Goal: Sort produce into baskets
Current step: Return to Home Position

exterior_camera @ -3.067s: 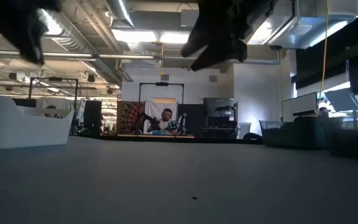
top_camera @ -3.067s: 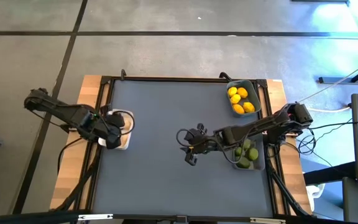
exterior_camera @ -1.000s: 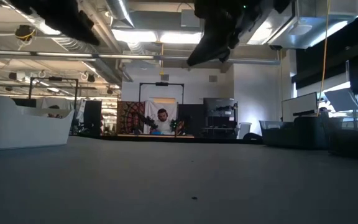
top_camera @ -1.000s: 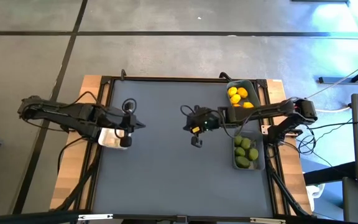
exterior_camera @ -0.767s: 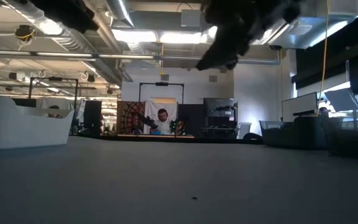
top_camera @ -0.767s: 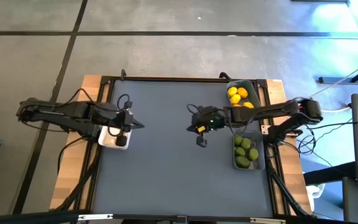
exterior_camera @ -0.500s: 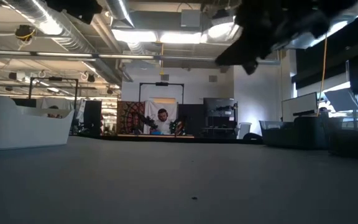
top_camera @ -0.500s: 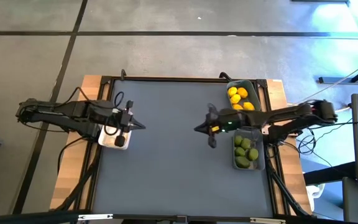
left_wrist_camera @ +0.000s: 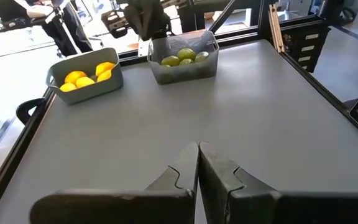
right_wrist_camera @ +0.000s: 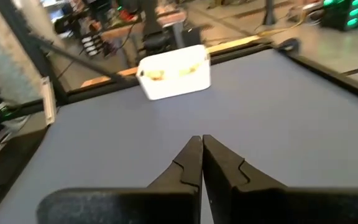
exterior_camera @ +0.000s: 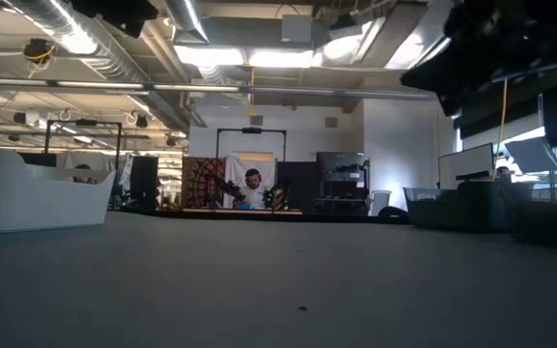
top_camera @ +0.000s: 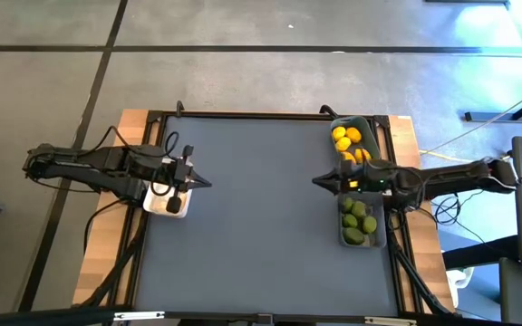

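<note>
Right tool (top_camera: 315, 181) has drawn back from mid-desk to the dark grey basket (top_camera: 381, 233) of limes (top_camera: 359, 220), jaws pressed together; left tool (top_camera: 207, 184), likewise closed, beside the white basket (top_camera: 155, 205). Lemons (top_camera: 350, 138) lie in the blue-grey basket (top_camera: 371, 134). Firm, rollable fruit likely suits a mid-body grip.

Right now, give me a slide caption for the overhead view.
Lemons and limes binned at right, white bin at left; left gripper and right gripper shut beside them.
</note>
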Robot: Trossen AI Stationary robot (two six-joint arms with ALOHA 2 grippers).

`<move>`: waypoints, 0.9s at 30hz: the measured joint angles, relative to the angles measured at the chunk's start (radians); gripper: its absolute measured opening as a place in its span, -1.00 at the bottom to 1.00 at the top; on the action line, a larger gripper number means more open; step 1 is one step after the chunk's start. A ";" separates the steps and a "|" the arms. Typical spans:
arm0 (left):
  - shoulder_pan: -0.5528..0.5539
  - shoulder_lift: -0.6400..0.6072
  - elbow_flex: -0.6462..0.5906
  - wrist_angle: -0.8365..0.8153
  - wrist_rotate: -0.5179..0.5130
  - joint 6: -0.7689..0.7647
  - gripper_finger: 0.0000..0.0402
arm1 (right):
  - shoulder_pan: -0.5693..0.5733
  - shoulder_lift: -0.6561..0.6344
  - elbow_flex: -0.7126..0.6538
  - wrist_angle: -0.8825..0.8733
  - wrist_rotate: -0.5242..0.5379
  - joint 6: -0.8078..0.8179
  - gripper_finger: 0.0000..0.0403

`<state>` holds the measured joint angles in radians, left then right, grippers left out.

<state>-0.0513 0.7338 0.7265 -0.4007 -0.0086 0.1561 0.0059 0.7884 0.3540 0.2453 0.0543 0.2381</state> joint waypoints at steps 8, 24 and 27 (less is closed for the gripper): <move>0.000 0.000 0.000 0.001 0.000 -0.005 -0.96 | 0.000 -0.211 -0.121 -0.001 0.077 0.000 -0.93; 0.000 -0.001 0.000 0.002 -0.001 -0.016 -0.96 | 0.000 -0.550 -0.322 -0.009 0.094 -0.002 -0.93; 0.000 -0.001 0.000 0.016 -0.001 -0.014 -0.96 | 0.000 -0.596 -0.341 -0.020 0.088 -0.004 -0.93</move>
<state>-0.0517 0.7326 0.7265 -0.3851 -0.0097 0.1421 0.0059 0.1928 0.0132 0.2253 0.1427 0.2339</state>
